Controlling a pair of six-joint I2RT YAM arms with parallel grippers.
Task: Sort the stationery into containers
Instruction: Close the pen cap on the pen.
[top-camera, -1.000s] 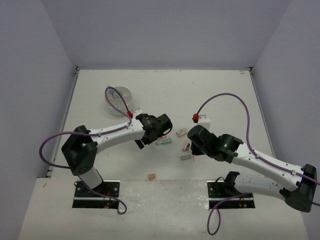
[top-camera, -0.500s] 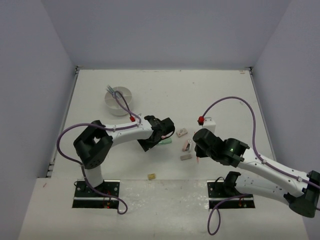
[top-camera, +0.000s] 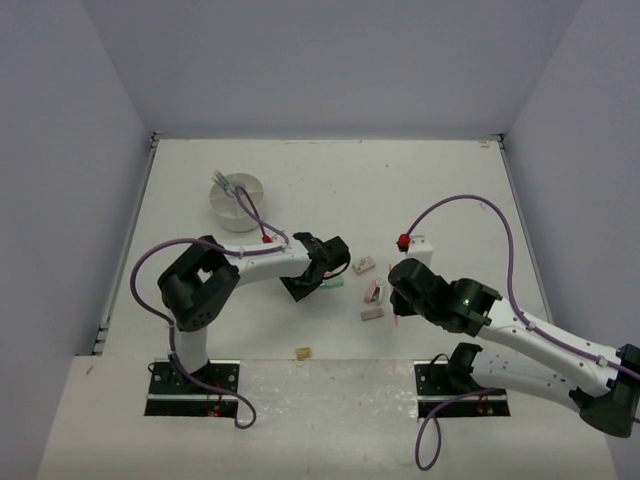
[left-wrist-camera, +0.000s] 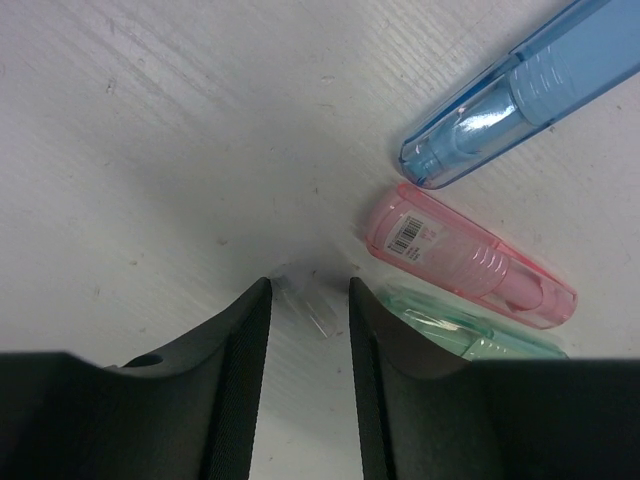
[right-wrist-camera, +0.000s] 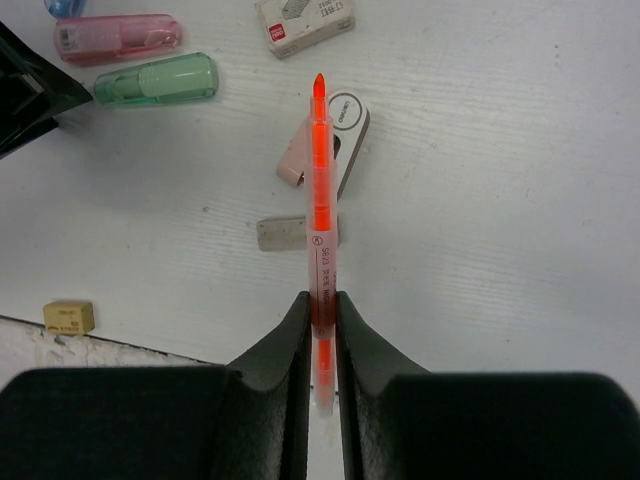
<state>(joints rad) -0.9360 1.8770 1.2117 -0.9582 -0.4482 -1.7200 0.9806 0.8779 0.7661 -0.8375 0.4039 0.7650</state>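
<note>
The pen (right-wrist-camera: 320, 180) is the item in hand. It runs lengthwise up the centre of the right wrist view, and the right claw (right-wrist-camera: 320, 298) is closed tight on its lower barrel. The tip points at the top of the frame, and the barrel crosses in front of a grey eraser (right-wrist-camera: 275, 232). We judge the current step to be transfer of the gripped pen. The tub (top-camera: 225, 208) stands in the upper left of the top view, well apart from the pen, with the left arm between them. The next move therefore calls for a carry up and leftward that clears that arm, then release over the pen compartment. We cannot make out which compartment that is. The left claw (left-wrist-camera: 308, 290) sits low at bottom centre of its own view. Its jaws are slightly apart around a small clear scrap (left-wrist-camera: 312, 308), and we cannot tell whether they touch it. The green highlighter (left-wrist-camera: 480, 345) lies just to its right, touching the pink highlighter (left-wrist-camera: 470, 258) above it.
</note>
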